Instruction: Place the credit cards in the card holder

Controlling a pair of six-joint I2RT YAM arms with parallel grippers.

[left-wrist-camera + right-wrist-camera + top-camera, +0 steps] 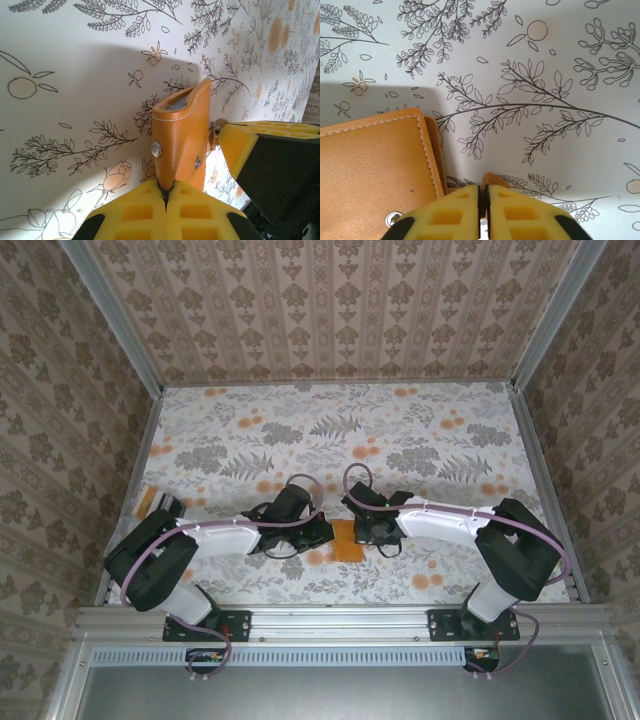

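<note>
Overhead first, top view: the card holder point(348, 540) lies on the flower-patterned table point(420, 430), near the front edge and midway between the two arms. The left gripper point(320, 533) meets its left side and the right gripper point(368, 530) its right side. Finger state cannot be read from up here. Well left of the card holder, by the table's side rail, sit small tan and dark bits point(158, 503), too small to identify.

Left wrist view: the left gripper point(166, 194) is closed, yellow pads pinching the near edge of the card holder point(180, 145). The holder stands up out of the pads, leaning slightly right. Its far end gapes a little, and a grey card point(178, 103) edge shows inside the gap. A silver snap point(157, 148) sits on its face. Just right of the card holder is the right gripper's yellow finger point(239, 145), touching a small orange tab there.

Right wrist view: the right gripper point(483, 194) is slightly open, with a sliver of orange flap point(492, 179) nipped at the tips. The card holder's main body point(375, 165) lies left of the pads, with its stitched border showing.
</note>
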